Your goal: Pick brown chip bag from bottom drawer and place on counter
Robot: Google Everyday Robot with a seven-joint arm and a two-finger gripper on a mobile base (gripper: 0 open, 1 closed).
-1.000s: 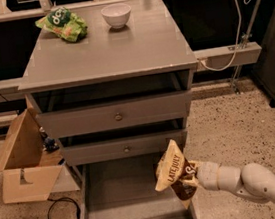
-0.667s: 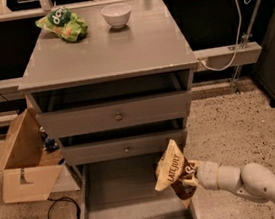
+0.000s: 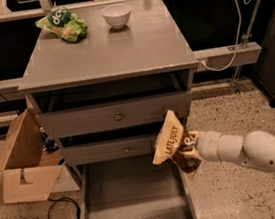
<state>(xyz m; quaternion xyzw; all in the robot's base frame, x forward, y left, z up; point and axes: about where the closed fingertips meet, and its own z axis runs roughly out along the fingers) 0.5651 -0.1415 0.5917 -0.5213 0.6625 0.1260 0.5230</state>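
Observation:
The brown chip bag (image 3: 174, 144) hangs tilted in the air, tan end with "LATE JULY" print up and to the left. My gripper (image 3: 193, 147) is shut on its right side, and the white arm reaches in from the lower right. The bag is held above the right side of the open bottom drawer (image 3: 131, 198), in front of the middle drawer's right end. The drawer floor shows bare and grey. The counter (image 3: 114, 49) lies well above the bag.
A green chip bag (image 3: 62, 24) and a white bowl (image 3: 116, 14) sit at the counter's back. Two knobbed drawers (image 3: 118, 116) are above the open one. An open cardboard box (image 3: 26, 161) and a black cable (image 3: 60, 212) lie on the floor to the left.
The bag and my gripper have risen slightly; the rest has not moved.

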